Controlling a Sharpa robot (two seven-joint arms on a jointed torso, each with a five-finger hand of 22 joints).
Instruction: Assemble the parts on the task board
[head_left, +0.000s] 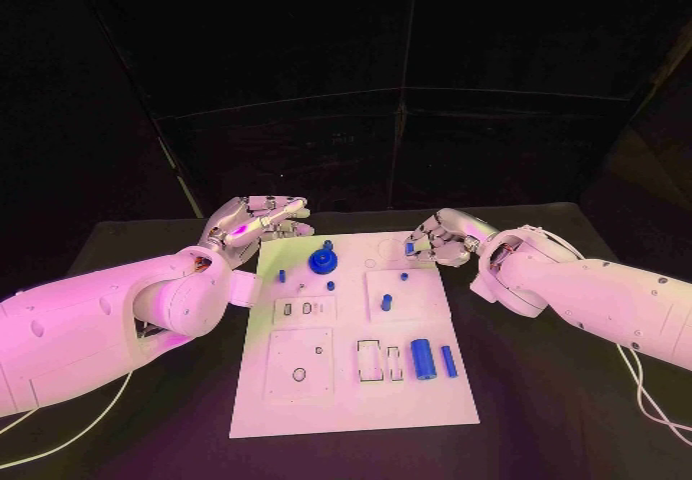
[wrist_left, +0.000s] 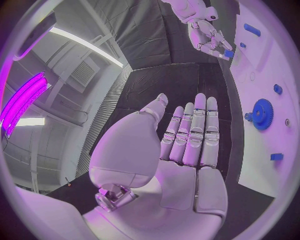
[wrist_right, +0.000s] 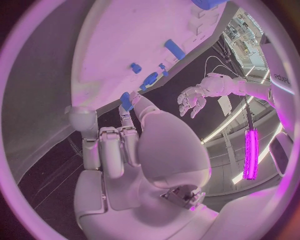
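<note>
On white flat task board (head_left: 346, 400): toothed blue gear (head_left: 323, 263).

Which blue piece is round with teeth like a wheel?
The blue gear near the far end of the task board. It is round and toothed with a peg on top; the other blue pieces are plain little blocks and cylinders.

Left hand (head_left: 257, 222) hovers off the task board (head_left: 353, 400) at its eleven o'clock corner, fingers apart, holding nothing. Right hand (head_left: 440, 238) hangs at one o'clock, pinching a small blue part (head_left: 411, 247) over the board's edge. Between them, at twelve, the blue gear (head_left: 325, 262) blocks a low pass. At five o'clock the blue cylinders (head_left: 423, 359) lie side by side. Bare white plate at seven.
</note>
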